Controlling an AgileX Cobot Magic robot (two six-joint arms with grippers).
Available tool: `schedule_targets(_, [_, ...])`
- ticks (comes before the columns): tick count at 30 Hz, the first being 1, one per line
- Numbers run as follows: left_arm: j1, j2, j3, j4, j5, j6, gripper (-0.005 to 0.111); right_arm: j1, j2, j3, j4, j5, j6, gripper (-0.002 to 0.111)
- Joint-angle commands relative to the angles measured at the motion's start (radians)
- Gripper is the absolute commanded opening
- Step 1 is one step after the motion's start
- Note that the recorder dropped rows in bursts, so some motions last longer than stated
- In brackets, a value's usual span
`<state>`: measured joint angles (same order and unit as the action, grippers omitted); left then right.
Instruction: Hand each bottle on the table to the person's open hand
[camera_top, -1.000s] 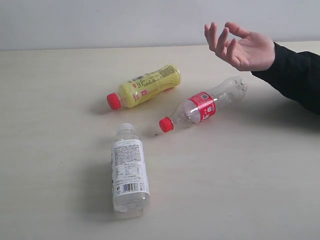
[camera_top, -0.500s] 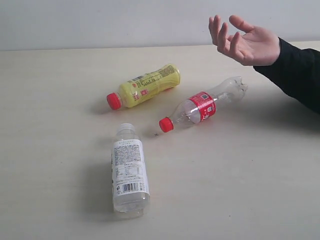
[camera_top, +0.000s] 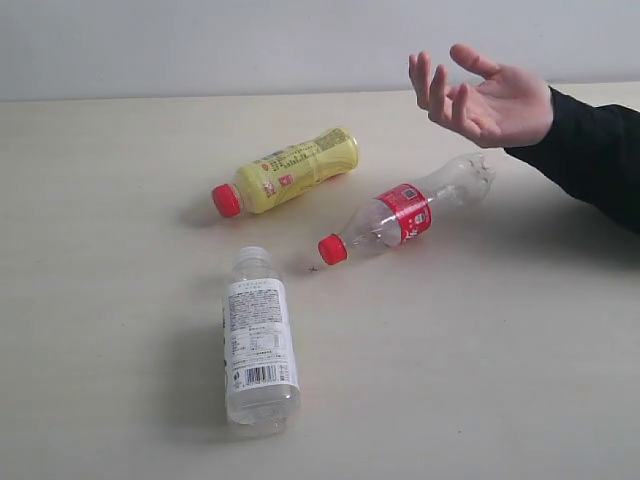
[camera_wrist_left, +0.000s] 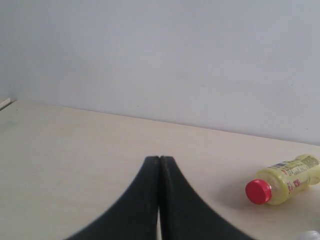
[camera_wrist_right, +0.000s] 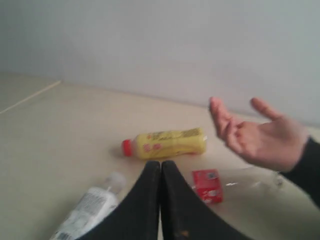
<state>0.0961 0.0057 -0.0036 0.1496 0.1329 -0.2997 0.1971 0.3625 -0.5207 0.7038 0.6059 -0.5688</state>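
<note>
Three bottles lie on the beige table (camera_top: 110, 180). A yellow bottle with a red cap (camera_top: 288, 170) (camera_wrist_left: 282, 181) (camera_wrist_right: 167, 142) is at the back. A clear bottle with red label and cap (camera_top: 405, 213) (camera_wrist_right: 210, 186) lies to its right. A clear bottle with a white label (camera_top: 258, 340) (camera_wrist_right: 85, 211) is nearest the front. The green-white labelled bottle is out of view. A person's open hand (camera_top: 482, 95) (camera_wrist_right: 255, 132) hovers palm up at the back right. My left gripper (camera_wrist_left: 159, 159) and right gripper (camera_wrist_right: 161, 163) are both shut on nothing; neither shows in the exterior view.
A dark-sleeved forearm (camera_top: 590, 150) reaches in from the right edge above the table. A pale wall (camera_top: 200, 45) stands behind the table's far edge. A tiny dark speck (camera_top: 312, 267) lies beside the red cap of the clear bottle.
The person's hand has shifted slightly, up and right and then back left. The yellow bottle has shifted very slightly. The other two bottles have not moved.
</note>
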Motion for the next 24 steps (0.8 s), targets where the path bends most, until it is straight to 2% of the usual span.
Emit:
schedule_targets(1, [-0.005,-0.006,0.004,0.004,-0.001,0.000,0.000,0.000,0.239,-0.115,0.147,0.097,-0.118,0.002])
schedule_targets(9, [-0.005,-0.006,0.004,0.004,-0.001,0.000,0.000,0.001,0.484,-0.271,0.304,0.226,-0.200,0.000])
schedule_targets(13, [-0.005,-0.006,0.004,0.004,-0.001,0.000,0.000,0.071,0.555,-0.335,0.243,0.279,-0.184,0.000])
schedule_targets(16, [-0.005,-0.006,0.004,0.004,-0.001,0.000,0.000,0.134,0.626,-0.411,0.076,0.332,-0.058,0.000])
schedule_targets(22, [-0.005,-0.006,0.004,0.004,-0.001,0.000,0.000,0.265,0.788,-0.475,-0.641,0.425,0.532,0.000])
schedule_targets(24, [-0.005,-0.006,0.004,0.004,-0.001,0.000,0.000,0.296,0.844,-0.475,-0.773,0.467,0.640,0.000])
